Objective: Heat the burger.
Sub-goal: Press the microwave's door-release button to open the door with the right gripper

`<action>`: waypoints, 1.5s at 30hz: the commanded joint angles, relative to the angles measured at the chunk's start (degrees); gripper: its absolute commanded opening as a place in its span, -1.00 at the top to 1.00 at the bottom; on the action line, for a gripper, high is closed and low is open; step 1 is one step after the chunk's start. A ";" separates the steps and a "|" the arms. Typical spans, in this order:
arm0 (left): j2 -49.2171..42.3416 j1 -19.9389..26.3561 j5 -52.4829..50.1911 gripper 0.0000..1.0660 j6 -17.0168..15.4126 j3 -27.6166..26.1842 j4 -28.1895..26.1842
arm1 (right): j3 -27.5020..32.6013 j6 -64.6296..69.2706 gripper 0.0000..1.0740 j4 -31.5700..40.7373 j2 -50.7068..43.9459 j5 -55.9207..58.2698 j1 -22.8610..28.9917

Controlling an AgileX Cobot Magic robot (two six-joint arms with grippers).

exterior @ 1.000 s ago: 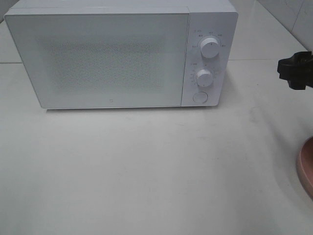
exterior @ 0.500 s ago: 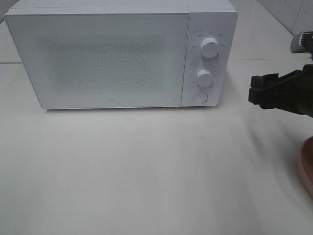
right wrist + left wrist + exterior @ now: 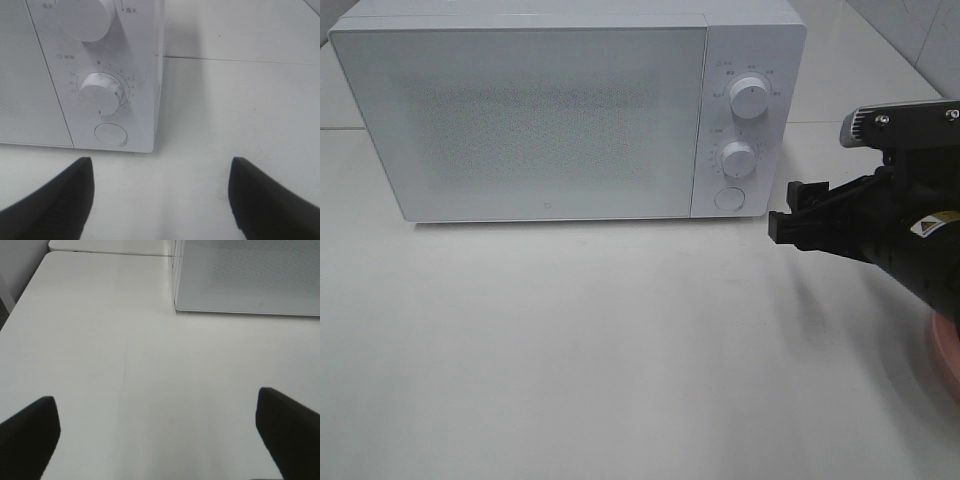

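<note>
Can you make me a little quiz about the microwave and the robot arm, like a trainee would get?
1. True or false: the microwave door is open.
2. How many knobs sit above the round button?
3. The right gripper is: A) open with nothing in it, B) shut on a knob, C) shut on a spoon.

Key: 1 false, the door is closed. 2 two. 3 A.
</note>
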 commanded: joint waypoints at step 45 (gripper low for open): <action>-0.29 -0.29 -0.74 -0.88 -0.06 0.06 -0.46 | -4.47 65.20 0.66 9.85 8.94 -4.81 9.85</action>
